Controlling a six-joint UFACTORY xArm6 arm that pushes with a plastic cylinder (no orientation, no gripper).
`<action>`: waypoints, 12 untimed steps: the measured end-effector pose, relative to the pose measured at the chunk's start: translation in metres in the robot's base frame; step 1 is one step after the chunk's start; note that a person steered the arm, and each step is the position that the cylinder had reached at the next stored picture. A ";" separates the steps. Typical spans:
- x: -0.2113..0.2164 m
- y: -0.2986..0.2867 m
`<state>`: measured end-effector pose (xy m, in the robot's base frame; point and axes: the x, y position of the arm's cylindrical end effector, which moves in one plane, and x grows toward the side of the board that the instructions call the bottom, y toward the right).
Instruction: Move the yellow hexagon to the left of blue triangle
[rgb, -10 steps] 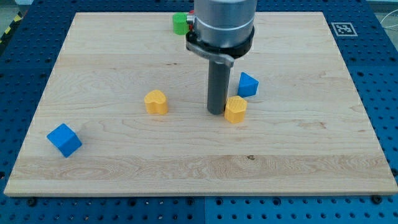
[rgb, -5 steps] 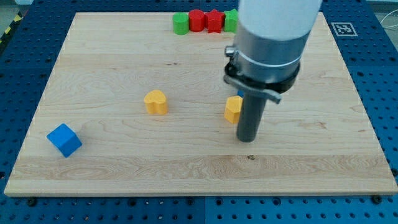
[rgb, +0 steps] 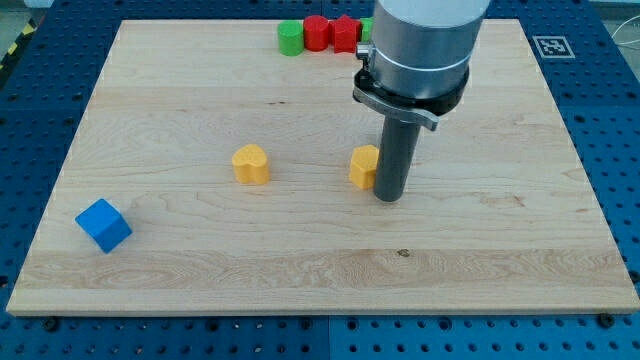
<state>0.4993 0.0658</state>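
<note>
A pale wooden surface (rgb: 200, 90) lies on a blue perforated bench, and you can see a small printed marker (rgb: 551, 46) at its top right corner. The yellow hexagon (rgb: 363, 167) sits a little right of the board's middle, and my tip (rgb: 388, 197) stands touching its right side, partly covering it. The blue triangle does not show; the arm's wide grey body fills the area above the rod, so you cannot tell where it lies. There are no jaws on this arm, only the dark rod, so nothing is grasped. To the view's left of the hexagon, well apart from it, sits a second yellow block (rgb: 251, 164) with a rounded, heart-like top. A blue cube (rgb: 103, 224) rests near the bottom left corner. Along the top edge you see a green block (rgb: 290, 38) touching a red block (rgb: 317, 32), then another red block (rgb: 343, 33), close together in a row.
</note>
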 end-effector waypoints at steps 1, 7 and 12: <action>-0.008 -0.009; -0.019 -0.020; -0.043 -0.068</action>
<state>0.4559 -0.0027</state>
